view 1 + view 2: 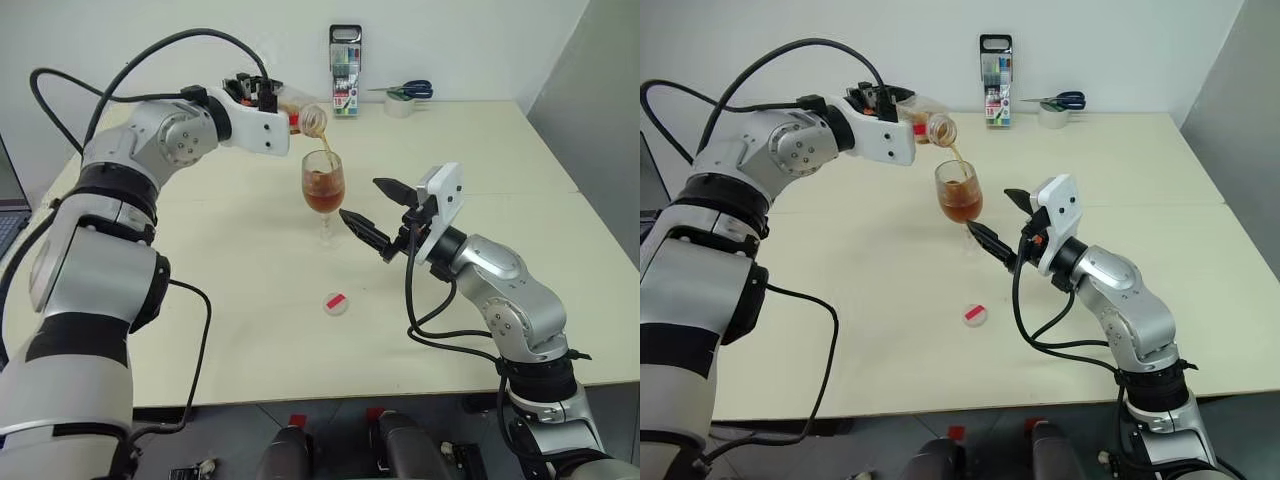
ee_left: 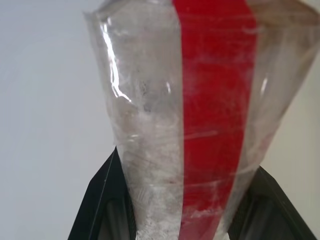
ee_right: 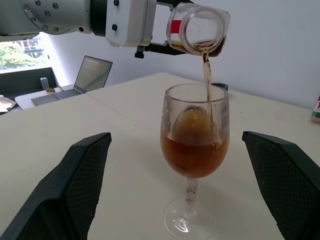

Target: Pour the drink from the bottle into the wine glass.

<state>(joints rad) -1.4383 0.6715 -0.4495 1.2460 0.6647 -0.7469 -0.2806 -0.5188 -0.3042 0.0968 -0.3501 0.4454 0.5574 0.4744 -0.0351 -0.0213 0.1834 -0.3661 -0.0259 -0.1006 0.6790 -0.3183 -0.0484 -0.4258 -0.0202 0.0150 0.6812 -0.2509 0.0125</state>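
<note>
While tipped — bottle [image 1: 305,112] in left pincer [image 1: 262,95], above wine glass [image 1: 324,185]

The left arm reaches forward at shoulder height, elbow bent, its left hand [image 1: 272,97] level and pointing toward the robot's right, fingers [image 2: 102,200] clamped shut on the bottle [image 1: 305,112]. The right arm sits lower, forearm angled up and leftward; the right hand [image 1: 379,210] is held about level with both fingers spread wide apart, gripping nothing.

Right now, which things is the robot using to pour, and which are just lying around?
Using: bottle, drink, wine glass, left gripper.

Lying around: bottle cap, marker pack, scissors, tape roll, laptop.
</note>
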